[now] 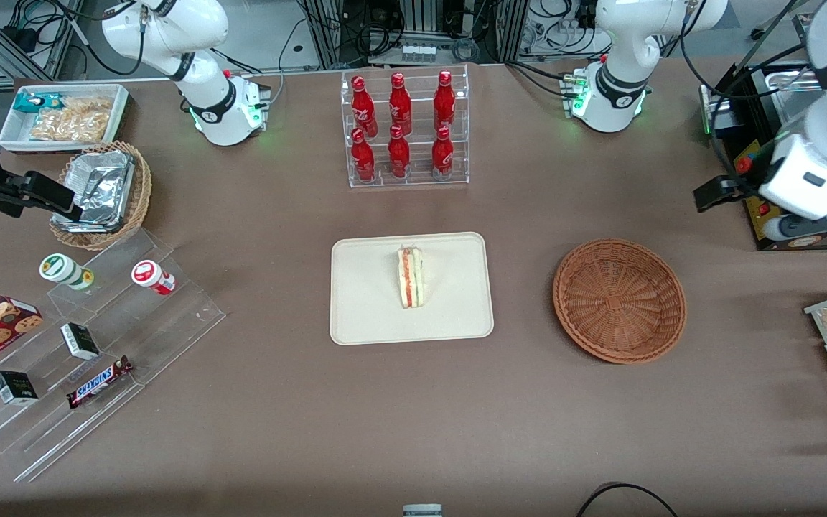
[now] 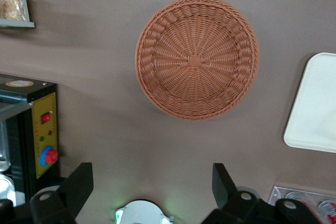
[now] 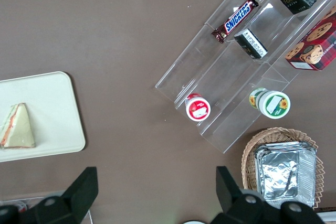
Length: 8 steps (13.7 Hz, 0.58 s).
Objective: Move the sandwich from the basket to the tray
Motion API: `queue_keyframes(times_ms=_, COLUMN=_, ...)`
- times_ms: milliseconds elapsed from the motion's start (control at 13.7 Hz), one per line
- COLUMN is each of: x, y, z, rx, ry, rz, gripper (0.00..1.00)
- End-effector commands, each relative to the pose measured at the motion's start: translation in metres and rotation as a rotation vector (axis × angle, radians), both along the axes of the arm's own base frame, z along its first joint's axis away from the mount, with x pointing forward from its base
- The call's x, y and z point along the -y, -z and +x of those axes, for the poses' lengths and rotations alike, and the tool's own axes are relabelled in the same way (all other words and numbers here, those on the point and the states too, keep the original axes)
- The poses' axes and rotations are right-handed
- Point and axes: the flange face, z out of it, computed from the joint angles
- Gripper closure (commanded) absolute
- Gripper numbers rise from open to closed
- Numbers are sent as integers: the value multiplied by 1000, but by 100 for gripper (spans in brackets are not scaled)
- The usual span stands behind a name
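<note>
On the tray [image 1: 367, 316], near its middle, lies the sandwich [image 1: 411, 276]: a small wedge of white bread on its side, red-orange and pale green layers showing along the cut edge. Looks light, soft and easily crushed; probably best taken gently across the flat bread faces. Sits well apart from the basket [image 1: 619, 299], now bare. Above the basket hangs the gripper [image 2: 152, 182], fingers wide apart, clasping nothing.
</note>
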Motion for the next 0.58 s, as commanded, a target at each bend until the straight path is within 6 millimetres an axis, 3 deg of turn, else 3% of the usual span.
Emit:
queue_keyframes(times_ms=0, x=-17, y=-5, z=-9, rx=-5, ry=44, rz=-23, gripper=0)
queue_keyframes(times_ms=510, x=-6, y=-24, z=15, rx=55, ry=78, rz=-72, gripper=0)
